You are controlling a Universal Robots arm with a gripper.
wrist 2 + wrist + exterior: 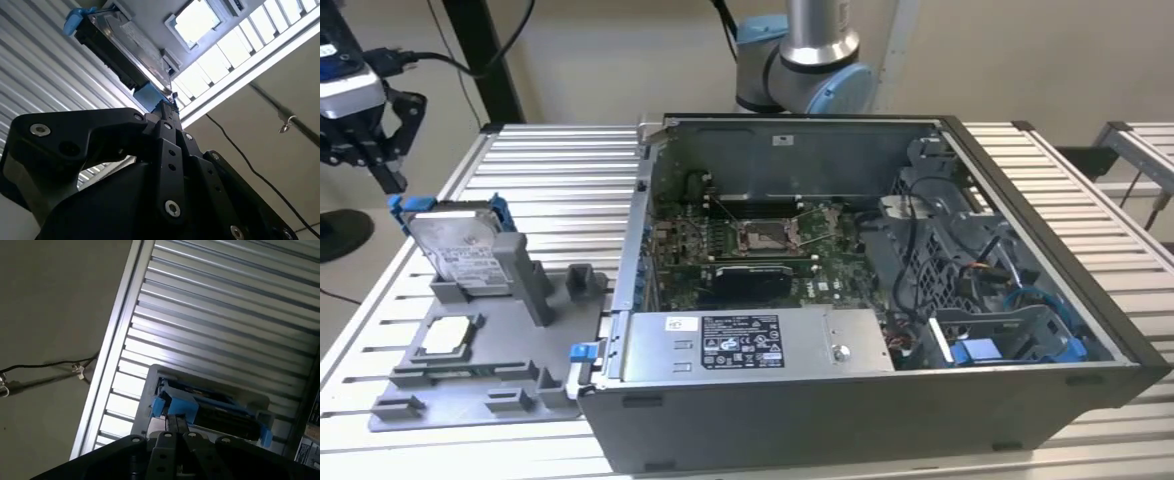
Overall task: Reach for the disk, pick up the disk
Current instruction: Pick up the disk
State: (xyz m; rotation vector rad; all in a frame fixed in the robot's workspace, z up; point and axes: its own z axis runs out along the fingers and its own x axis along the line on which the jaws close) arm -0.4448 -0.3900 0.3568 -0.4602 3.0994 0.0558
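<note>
Disk (460,245) stands on edge in the grey holder (520,285) on the slatted tabletop (547,170), at 9 o'clock of the open case (854,420); gripper (390,182) at its 11 o'clock, just above the blue bracket (403,204) corner; fingers narrow, holding nothing. I'd centre over the top edge and pinch the flat faces; smooth metal, slick plastic rim, so lift straight up.

pincer (387,180) at the exterior view's left, pointing down, closed up, arm (817,60) w/ blue-capped joint at top centre
</note>
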